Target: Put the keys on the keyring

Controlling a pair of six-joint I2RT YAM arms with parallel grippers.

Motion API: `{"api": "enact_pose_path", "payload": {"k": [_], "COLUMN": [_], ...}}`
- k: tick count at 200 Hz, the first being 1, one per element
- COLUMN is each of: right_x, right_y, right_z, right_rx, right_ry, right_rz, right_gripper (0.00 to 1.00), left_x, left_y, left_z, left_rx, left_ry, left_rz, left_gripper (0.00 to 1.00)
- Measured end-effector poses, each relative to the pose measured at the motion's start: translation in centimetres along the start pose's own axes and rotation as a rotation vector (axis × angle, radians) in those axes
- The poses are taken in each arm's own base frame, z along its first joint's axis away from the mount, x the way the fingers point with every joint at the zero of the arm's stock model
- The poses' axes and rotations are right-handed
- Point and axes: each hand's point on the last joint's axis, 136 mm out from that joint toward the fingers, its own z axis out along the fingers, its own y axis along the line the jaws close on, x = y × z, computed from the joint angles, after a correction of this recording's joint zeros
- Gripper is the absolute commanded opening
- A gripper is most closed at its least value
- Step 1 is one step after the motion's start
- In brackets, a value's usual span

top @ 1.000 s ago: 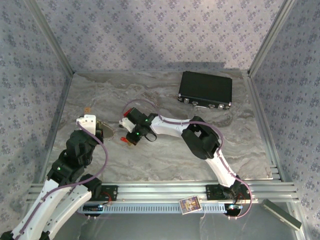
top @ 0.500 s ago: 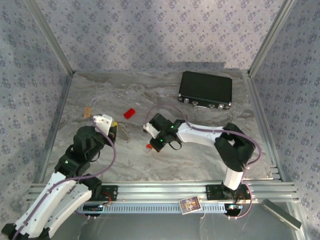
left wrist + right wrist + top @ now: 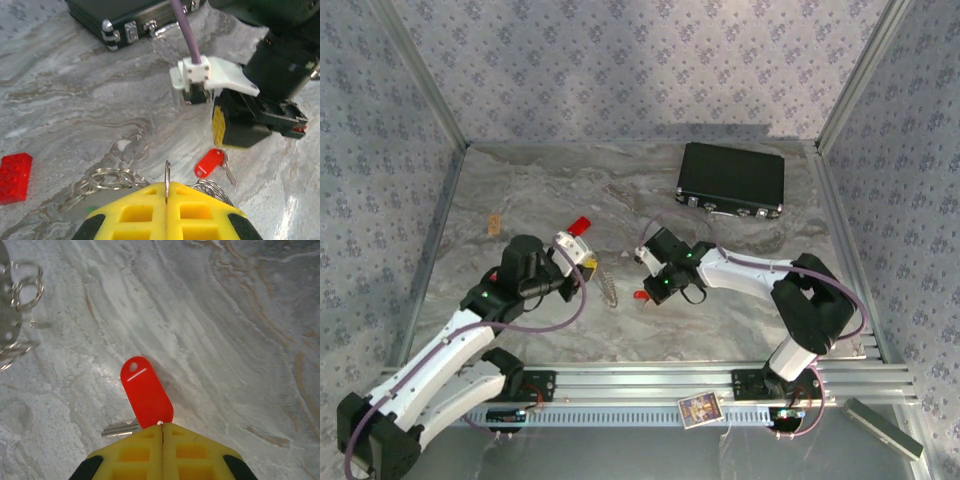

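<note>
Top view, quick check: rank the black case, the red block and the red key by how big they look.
1. black case, by far the largest.
2. red block.
3. red key, a little smaller, but it is partly hidden, so 2 and 3 are close.

Finding: a robotics laboratory test cell. A marble-patterned table (image 3: 520,190) is boxed in by aluminium frame posts (image 3: 423,75) hung with patterned fabric walls (image 3: 640,70). Two cabled machine arms, the left arm (image 3: 440,350) and the right arm (image 3: 740,270), are bolted to a slotted aluminium rail (image 3: 640,380) along the table's near edge.
</note>
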Motion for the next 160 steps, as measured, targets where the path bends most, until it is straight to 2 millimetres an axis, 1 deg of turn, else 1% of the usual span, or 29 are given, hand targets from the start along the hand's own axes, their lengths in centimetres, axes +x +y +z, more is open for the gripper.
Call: {"api": "enact_pose_path", "payload": {"k": [25,66,104,119,133,160], "right_x": [0.1,0.7,0.7,0.6,0.6,0.6], "right_y": [-0.3,-0.6,-0.8,-0.8,-0.8,-0.8], "right_z": [0.4,1.4,1.8,1.8,1.8,1.8], "right_rx": [0.003,0.01,0.012,0.012,0.012,0.012], "right_ry": [0.009,0.041,0.047,0.044,0.043,0.044], "right_rz": [0.02,0.045,0.07,0.071,0.074,0.077], "right_gripper": [0.0,0.0,0.15,0.2,0.22,0.22], "left_x": [0.7,0.6,0.7,0.7,0.8,0.8], "left_y": [-0.3,-1.1,-1.4,-1.5,-1.6,-1.7], "left_z": [0.5,0.7,0.8,0.8,0.8,0.8], "left_rx": [0.028,0.073,0.089,0.093,0.096,0.098], "left_ry": [0.037,0.054,0.063,0.066,0.067,0.068], "left_rz": [0.013,0.035,0.041,0.043,0.044,0.045], "left_gripper": [0.0,0.0,0.0,0.0,0.0,0.0]}}
